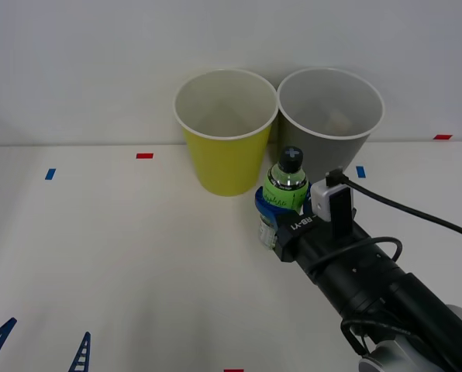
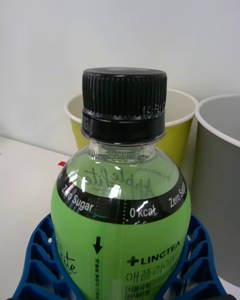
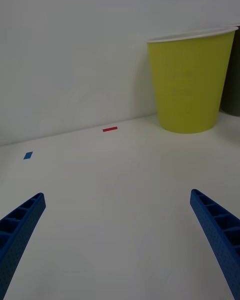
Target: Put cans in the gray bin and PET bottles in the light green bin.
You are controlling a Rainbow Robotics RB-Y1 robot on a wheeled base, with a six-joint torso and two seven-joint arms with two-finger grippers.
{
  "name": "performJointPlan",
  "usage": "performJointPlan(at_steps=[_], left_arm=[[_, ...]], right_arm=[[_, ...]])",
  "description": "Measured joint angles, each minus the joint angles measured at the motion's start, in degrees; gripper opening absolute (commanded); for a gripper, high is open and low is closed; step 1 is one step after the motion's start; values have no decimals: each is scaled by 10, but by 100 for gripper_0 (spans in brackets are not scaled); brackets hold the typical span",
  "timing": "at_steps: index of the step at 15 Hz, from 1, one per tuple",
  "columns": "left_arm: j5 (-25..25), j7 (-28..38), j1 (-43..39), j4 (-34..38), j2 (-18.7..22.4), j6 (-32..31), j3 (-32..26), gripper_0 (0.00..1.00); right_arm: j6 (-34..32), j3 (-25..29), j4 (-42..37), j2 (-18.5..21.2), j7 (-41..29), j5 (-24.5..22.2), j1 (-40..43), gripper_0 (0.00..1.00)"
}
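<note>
Bottle [image 1: 287,184]: upright, just in front of the gap between both bins, not binned yet.
Right gripper [image 1: 271,217]: we read it clamped on the bottle body.
Left gripper [image 3: 120,240]: fingers apart, idle, well above the table.
Light green bin [image 1: 225,132]: looks empty.
Gray bin [image 1: 329,116]: contents unclear to us.
Left: lift and drop the bottle into light green.
</note>
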State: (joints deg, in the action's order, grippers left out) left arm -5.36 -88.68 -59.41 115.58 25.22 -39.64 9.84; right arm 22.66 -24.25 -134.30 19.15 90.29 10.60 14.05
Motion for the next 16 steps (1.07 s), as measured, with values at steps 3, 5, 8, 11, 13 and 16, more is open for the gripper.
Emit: performJointPlan(at_steps=[3,5,8,11,13,16], left_arm=[[0,0,0,0,0,0,0,100],[0,0,0,0,0,0,0,100],[0,0,0,0,0,0,0,100],[0,0,0,0,0,0,0,100],[0,0,0,0,0,0,0,100],[0,0,0,0,0,0,0,100]], right_arm=[[128,0,-83,6,-94,-38,-33,0],[208,-11,-110,1,-152,-91,-76,0],[333,-29,-134,-20,-229,-129,-168,0],[402,-33,-146,-43,-286,-127,-252,0],[430,-8,-147,-60,-289,-86,-290,0],[458,42,-135,-91,-279,-20,-343,0]])
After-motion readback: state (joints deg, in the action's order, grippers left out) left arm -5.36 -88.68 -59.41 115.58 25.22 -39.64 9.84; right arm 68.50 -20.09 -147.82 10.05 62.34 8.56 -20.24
